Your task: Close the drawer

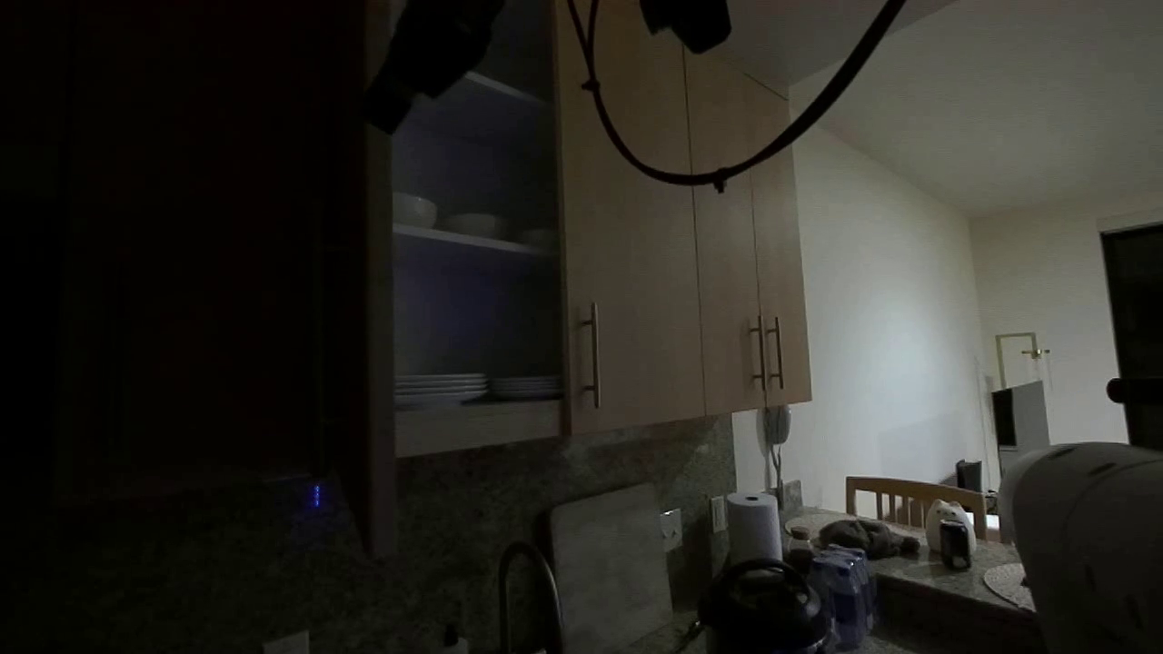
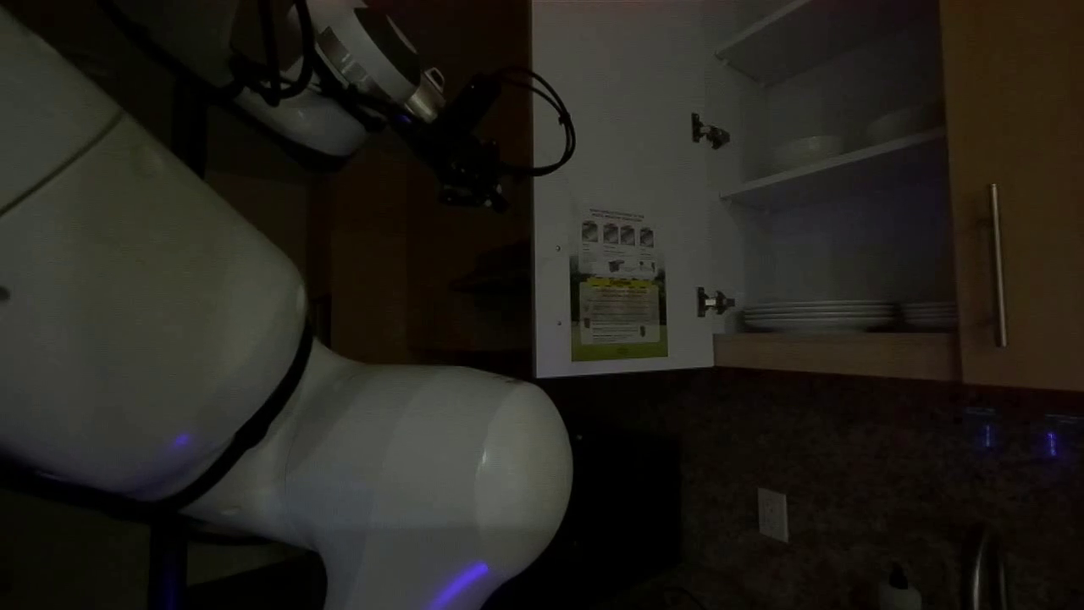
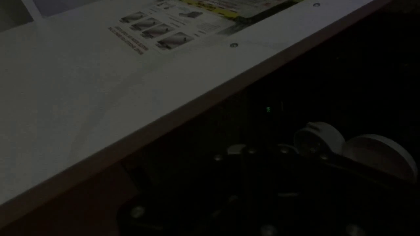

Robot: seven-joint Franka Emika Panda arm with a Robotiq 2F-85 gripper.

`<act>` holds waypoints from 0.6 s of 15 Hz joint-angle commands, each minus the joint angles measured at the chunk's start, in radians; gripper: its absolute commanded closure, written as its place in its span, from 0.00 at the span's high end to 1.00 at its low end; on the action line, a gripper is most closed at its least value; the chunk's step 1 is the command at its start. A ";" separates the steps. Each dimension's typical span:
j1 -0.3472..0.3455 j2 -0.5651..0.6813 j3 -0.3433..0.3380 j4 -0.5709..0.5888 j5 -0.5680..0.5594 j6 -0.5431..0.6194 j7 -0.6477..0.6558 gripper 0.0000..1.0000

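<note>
The cabinet door stands open in both exterior views. Its white inner face with a stuck-on notice (image 2: 622,169) shows, while I see its free edge (image 1: 379,318) beside the white shelves. The inner face also fills the upper left of the wrist view (image 3: 115,91). Its outer face is very dark, and I cannot make out its handle. My black gripper (image 2: 477,202) is beyond the door's free edge, apart from it; it overlaps that edge in an exterior view (image 1: 389,111). In the dark wrist view the gripper (image 3: 267,152) looks shut and empty.
White plates (image 2: 817,315) and bowls (image 2: 809,151) stand on the shelves. Another beige door (image 1: 631,236) is shut beside the opening. White round vessels (image 3: 380,154) lie below the gripper. A cutting board (image 1: 609,563), faucet (image 1: 531,581) and black pot (image 1: 763,609) are under the cabinets.
</note>
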 commanded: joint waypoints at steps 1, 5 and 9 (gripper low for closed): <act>0.005 0.044 0.007 0.029 -0.039 0.024 -0.052 0.07; 0.003 0.090 0.007 0.062 -0.054 0.023 -0.074 0.07; 0.000 0.129 0.010 0.079 -0.076 0.047 -0.089 0.07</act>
